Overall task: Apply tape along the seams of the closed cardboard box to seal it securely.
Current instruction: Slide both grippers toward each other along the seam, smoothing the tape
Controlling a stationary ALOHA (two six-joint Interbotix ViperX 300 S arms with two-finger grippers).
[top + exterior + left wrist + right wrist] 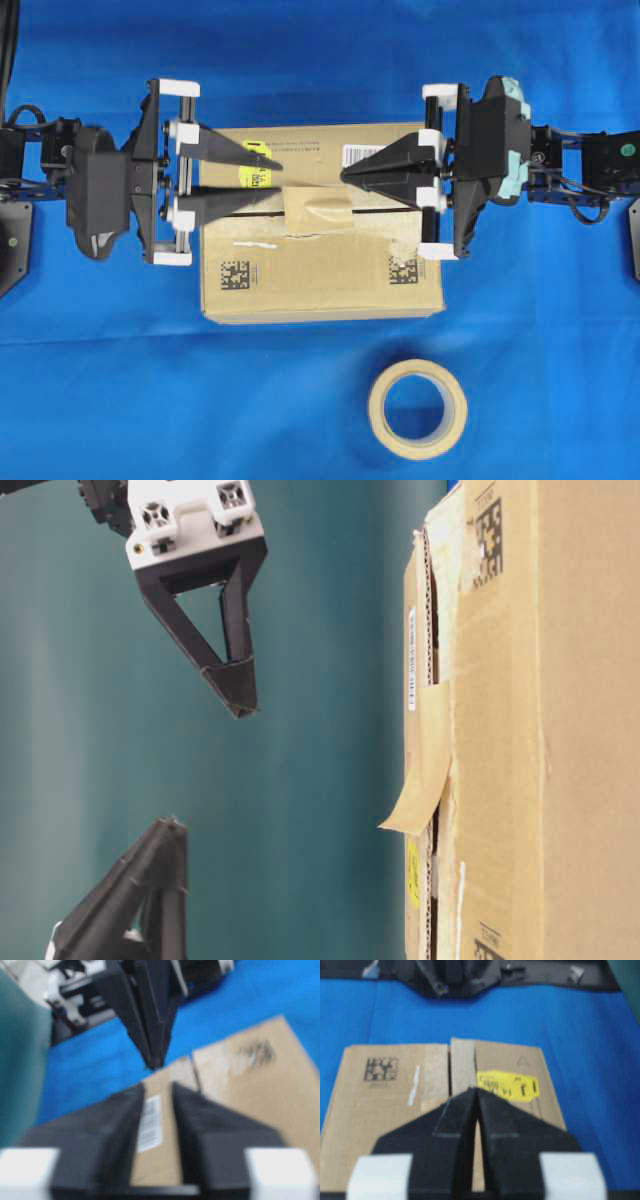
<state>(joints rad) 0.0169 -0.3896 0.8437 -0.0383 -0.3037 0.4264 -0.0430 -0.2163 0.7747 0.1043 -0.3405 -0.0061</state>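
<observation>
The brown cardboard box (320,275) lies flat on the blue cloth, its flaps closed. A dark seam (385,211) runs along its top. A small tan piece of tape (318,208) sits over the middle of the seam. In the table-level view, one end of the tape (420,770) curls away from the box (560,730). My left gripper (284,180) hovers over the yellow sticker (256,168), open with a narrow gap and nothing between the fingers. My right gripper (343,175) is shut on nothing, its tips beside the barcode label (362,153). Both grippers are clear of the box top.
A beige tape roll (377,410) lies on the cloth in front of the box, toward the right. Two black matrix codes (235,272) are printed on the near flap. Blue cloth surrounds the box on every side.
</observation>
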